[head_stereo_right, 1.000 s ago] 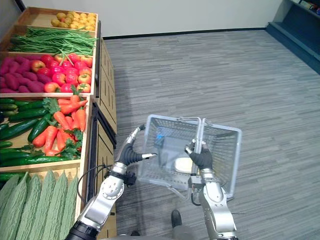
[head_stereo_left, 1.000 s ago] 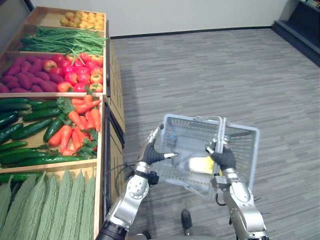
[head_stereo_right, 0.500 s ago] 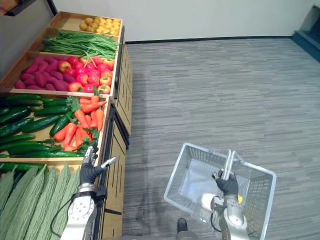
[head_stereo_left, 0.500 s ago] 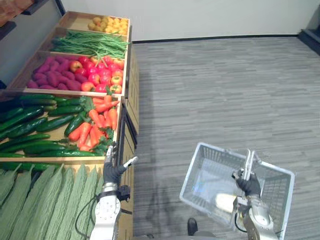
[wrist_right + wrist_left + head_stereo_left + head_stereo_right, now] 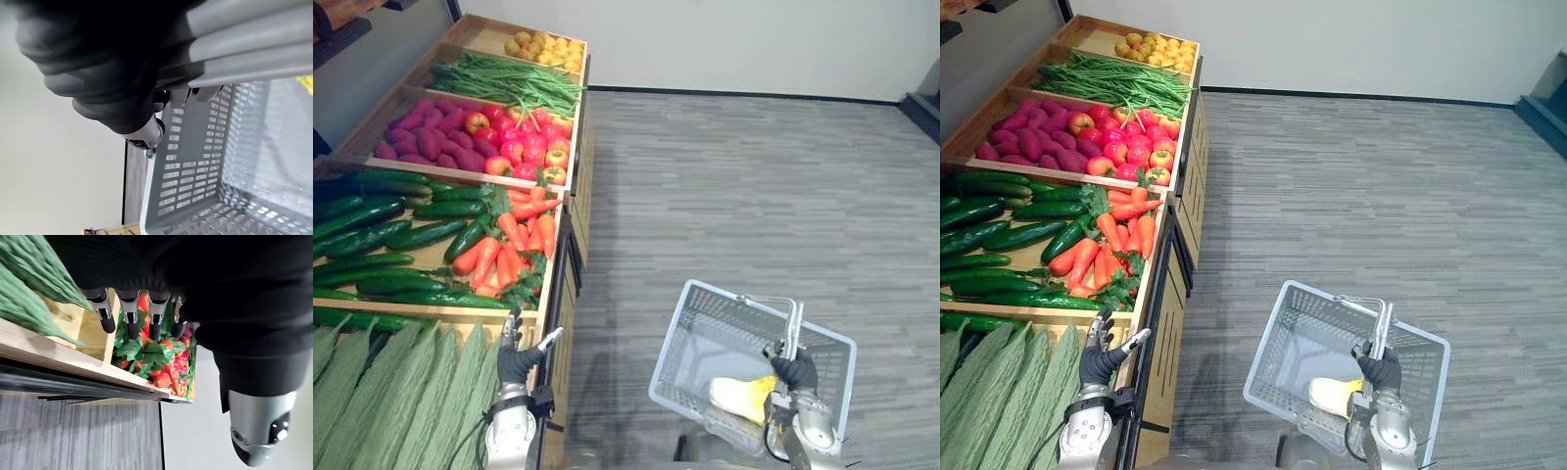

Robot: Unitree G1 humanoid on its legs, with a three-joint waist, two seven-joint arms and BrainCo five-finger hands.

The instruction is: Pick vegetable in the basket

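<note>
A: Carrying the produce?
B: Tiered wooden shelf (image 5: pixel 1163 333), split into compartments, standing on grey striped floor (image 5: pixel 734 176).
A: Lying in the compartments?
B: Farthest back, yellow fruit (image 5: pixel 548 46); next, green beans (image 5: pixel 499 80); then purple sweet potatoes (image 5: pixel 421 145) beside red apples (image 5: pixel 524 147); then cucumbers (image 5: pixel 382 235) beside leafy-topped carrots (image 5: pixel 504 250); nearest, ridged green gourds (image 5: pixel 401 392) packed side by side.
A: Carrots placed how?
B: Piled against the rim on the floor side.
</note>
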